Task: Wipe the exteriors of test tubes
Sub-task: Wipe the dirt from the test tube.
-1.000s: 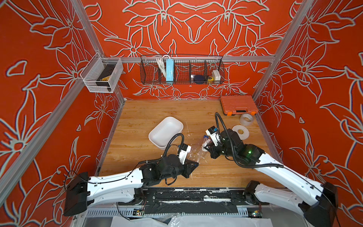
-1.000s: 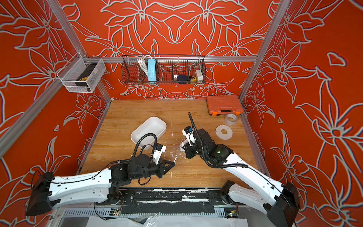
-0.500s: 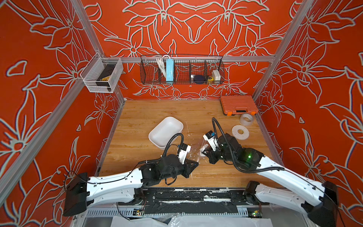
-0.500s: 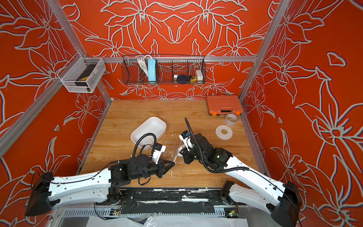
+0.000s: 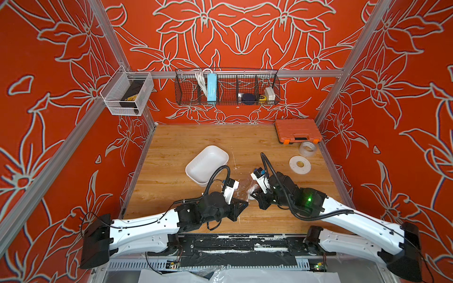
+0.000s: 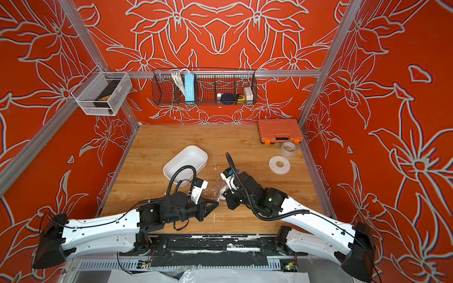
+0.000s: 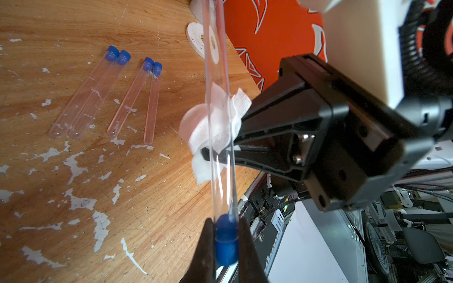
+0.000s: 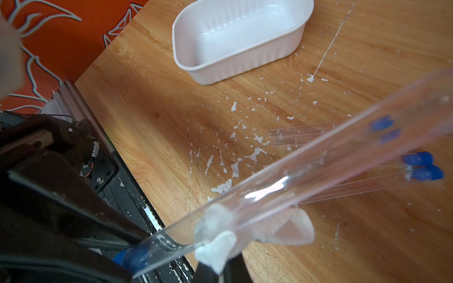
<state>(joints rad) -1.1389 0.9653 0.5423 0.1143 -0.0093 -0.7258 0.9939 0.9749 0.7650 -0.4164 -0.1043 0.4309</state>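
Saw left gripper [image 7: 226, 232] clenched on the blue cap [image 7: 226, 247] of one tube [image 7: 217, 73], a dark finger on either side of the cap. Logged tube as clear, smooth, thin-walled plastic, straight and slender, held off the tabletop [image 7: 73, 196]. Saw right gripper [image 7: 217, 149] clamped on a tissue [image 7: 196, 132], black tapered fingers pinching it against the tube shaft partway along from the cap. Noted tissue as white, soft and crumpled, with a fine woven grid texture, folded round the shaft.

Counted four more tubes [image 7: 130, 99] lying flat on the tabletop in two pairs, caps all pointing one way, rounded closed ends opposite. Found one pair touching along the length, the other meeting at the caps and splaying toward the round ends. Matched them to the held one: clear plastic, small rounded blue caps.

Marked tabletop as glossy wood-grain laminate with white chipped flecks and a thin white scratch. Spotted a white tub [image 8: 245, 63] near the tubes but apart: oblong, rounded corners, ribbed walls, rolled rim, glossy inside.

Picked out in both top views an orange hard case [image 5: 296, 129] in the far right corner, a clear tape roll [image 5: 307, 148] just beside it, and a flat white disc [image 5: 299, 165] with a hole. Could not read any writing or brand.
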